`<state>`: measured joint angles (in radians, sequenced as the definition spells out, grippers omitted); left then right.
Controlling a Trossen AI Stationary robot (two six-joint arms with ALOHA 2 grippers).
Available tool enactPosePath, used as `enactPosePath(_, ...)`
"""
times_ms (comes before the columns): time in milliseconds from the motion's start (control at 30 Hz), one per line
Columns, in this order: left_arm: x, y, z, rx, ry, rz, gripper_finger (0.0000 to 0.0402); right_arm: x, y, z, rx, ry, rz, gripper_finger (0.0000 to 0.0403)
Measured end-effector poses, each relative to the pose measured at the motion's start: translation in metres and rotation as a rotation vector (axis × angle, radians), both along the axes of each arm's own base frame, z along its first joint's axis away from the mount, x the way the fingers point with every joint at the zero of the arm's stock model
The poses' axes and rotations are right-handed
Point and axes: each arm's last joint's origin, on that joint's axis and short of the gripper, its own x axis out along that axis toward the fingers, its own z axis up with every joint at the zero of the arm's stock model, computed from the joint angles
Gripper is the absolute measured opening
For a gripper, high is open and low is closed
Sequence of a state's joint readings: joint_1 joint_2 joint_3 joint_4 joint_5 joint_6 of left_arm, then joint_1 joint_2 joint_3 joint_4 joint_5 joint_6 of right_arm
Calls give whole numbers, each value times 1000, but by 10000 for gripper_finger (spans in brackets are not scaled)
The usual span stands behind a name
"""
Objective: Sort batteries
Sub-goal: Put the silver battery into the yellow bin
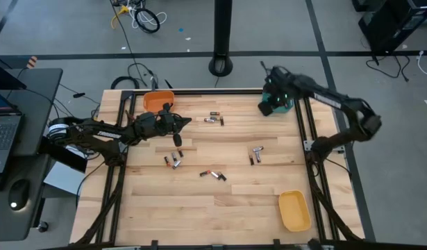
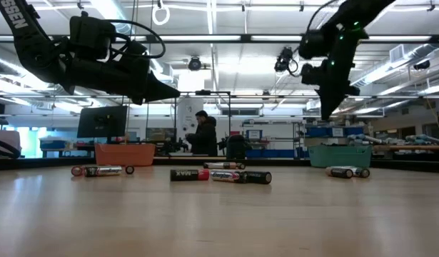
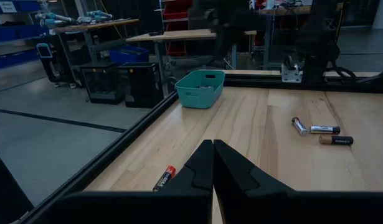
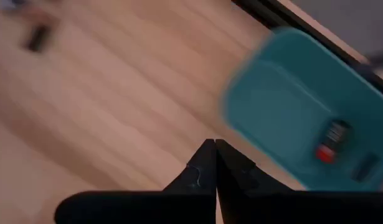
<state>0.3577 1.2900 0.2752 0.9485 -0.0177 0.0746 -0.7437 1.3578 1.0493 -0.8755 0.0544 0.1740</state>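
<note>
You see batteries [image 1: 213, 174] scattered across the middle of the table [image 1: 199, 215]. One bin [image 1: 157, 101] sits at the far left, another [image 1: 277, 104] far right holding two batteries, a third [image 1: 294, 210] near right.

Smooth wooden table [image 1: 199, 208], plastic bins [image 1: 294, 210]

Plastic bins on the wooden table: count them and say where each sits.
3. The orange plastic bin sits at the far edge on the left; the teal plastic bin at the far right corner, under the right arm; the yellow plastic bin near the front right. None seems hidden.
</note>
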Motion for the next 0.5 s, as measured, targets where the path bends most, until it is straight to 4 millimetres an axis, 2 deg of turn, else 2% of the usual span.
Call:
enactPosePath(267, 0, 0, -1, -9, 3, -16, 12, 9, 82, -34, -117, -319, 232, 6)
enactPosePath(500, 0, -1, -2, -33, 15, -19, 12, 19, 128, -76, -173, -560, 434, 10)
